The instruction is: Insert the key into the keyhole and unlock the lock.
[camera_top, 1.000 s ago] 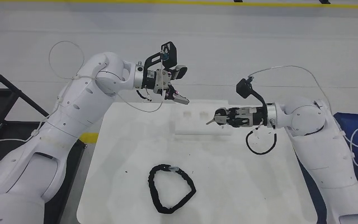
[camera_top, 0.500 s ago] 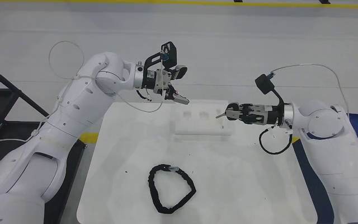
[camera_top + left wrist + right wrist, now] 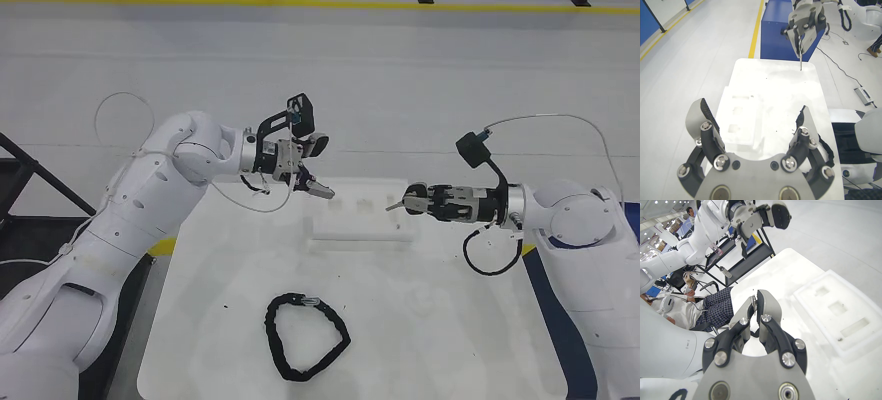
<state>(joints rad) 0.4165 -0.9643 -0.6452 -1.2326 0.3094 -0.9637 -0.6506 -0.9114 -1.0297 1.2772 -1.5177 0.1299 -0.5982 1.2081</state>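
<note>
Top view, black knobbly chain lock (image 3: 272, 335) looped on the smooth white table (image 3: 450, 330), near edge, moulded foam tray (image 3: 345, 235) beyond it, left wrist view, left gripper (image 3: 753, 104), ridged pads spread wide, empty, right wrist view, right gripper (image 3: 755, 295) pinching the thin metal key (image 3: 754, 301).

The looped black lock (image 3: 305, 337) lies on the bench (image 3: 440, 330), nearer the robot than the foam tray (image 3: 360, 220). The left pincer (image 3: 322, 190) hangs by the tray's left end; the right pincer (image 3: 403, 205), pinching the key (image 3: 391, 208), hangs over its right end.
</note>
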